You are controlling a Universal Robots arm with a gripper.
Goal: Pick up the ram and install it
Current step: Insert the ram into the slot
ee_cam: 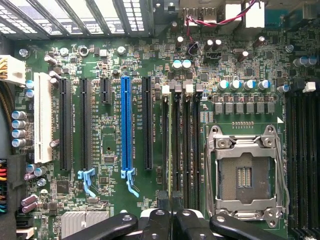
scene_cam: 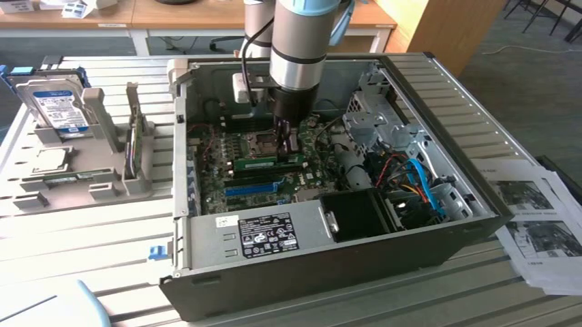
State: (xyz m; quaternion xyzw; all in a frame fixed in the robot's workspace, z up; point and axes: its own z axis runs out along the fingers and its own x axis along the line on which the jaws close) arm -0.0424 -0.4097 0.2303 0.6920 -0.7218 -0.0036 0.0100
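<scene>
The ram (scene_cam: pixel 264 163) is a thin green stick standing on edge among the memory slots of the motherboard (scene_cam: pixel 232 184), inside the open PC case. In the wrist view the ram (ee_cam: pixel 171 150) shows edge-on as a narrow line between two black slots, next to the CPU socket (ee_cam: pixel 245 172). My gripper (scene_cam: pixel 290 148) reaches straight down into the case and is shut on the ram's top edge, nearer its end towards the exterior view's right. The black fingers (ee_cam: pixel 155 222) meet around that edge at my gripper (ee_cam: pixel 172 217). Whether the stick is fully seated I cannot tell.
A long blue slot (ee_cam: pixel 126 125) and black slots lie beside the memory slots. Power supply (scene_cam: pixel 264 231) and drive cage with blue cables (scene_cam: pixel 418 184) crowd the case. A grey holder with a hard drive (scene_cam: pixel 54 102) stands at the exterior view's left, papers (scene_cam: pixel 541 218) at its right.
</scene>
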